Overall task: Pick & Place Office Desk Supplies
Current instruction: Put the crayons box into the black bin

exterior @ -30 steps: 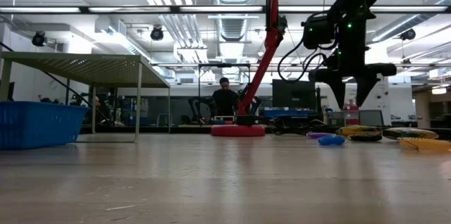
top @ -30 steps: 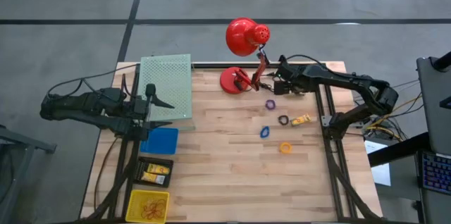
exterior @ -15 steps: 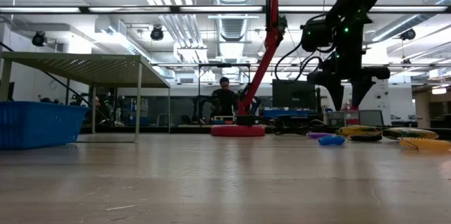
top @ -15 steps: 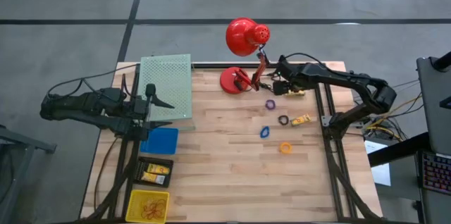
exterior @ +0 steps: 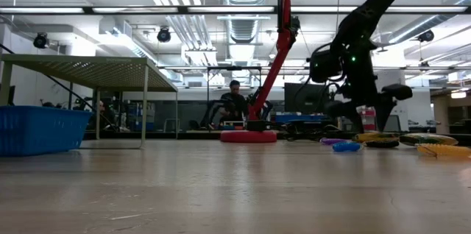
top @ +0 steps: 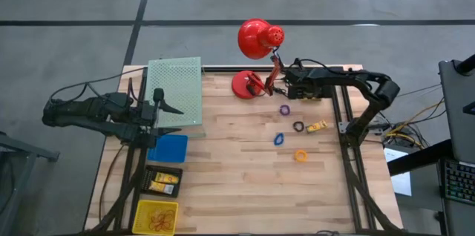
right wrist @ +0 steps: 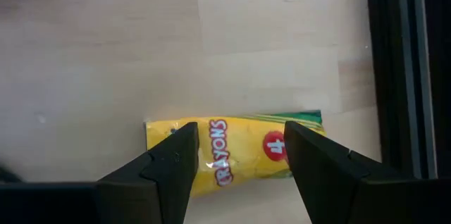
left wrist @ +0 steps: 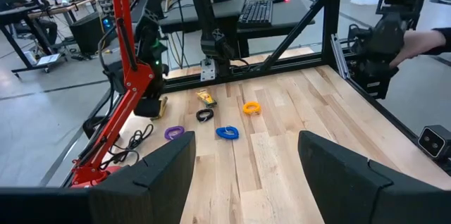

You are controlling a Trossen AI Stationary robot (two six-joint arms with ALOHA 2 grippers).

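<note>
Office desk supplies lie loose on the right half of the wooden table (top: 245, 184), near the red desk lamp (top: 256, 39). The right arm has pulled in toward the lamp base over the last second. Its right gripper (exterior: 368, 120) has come down from well above the boards to just over them. Its jaws stand apart, and a yellow crayon pack (right wrist: 236, 155) lies flat on the wood beneath and between them, not yet pinched. To my eye a grab comes next, with nothing moved so far. The left gripper (left wrist: 246, 146) waits open by the mesh rack (top: 175, 91). A second yellow pack (top: 318, 125) and the purple ring (top: 284, 109), black ring (top: 298, 126), blue ring (top: 279, 139) and orange ring (top: 300, 155) lie untouched.
</note>
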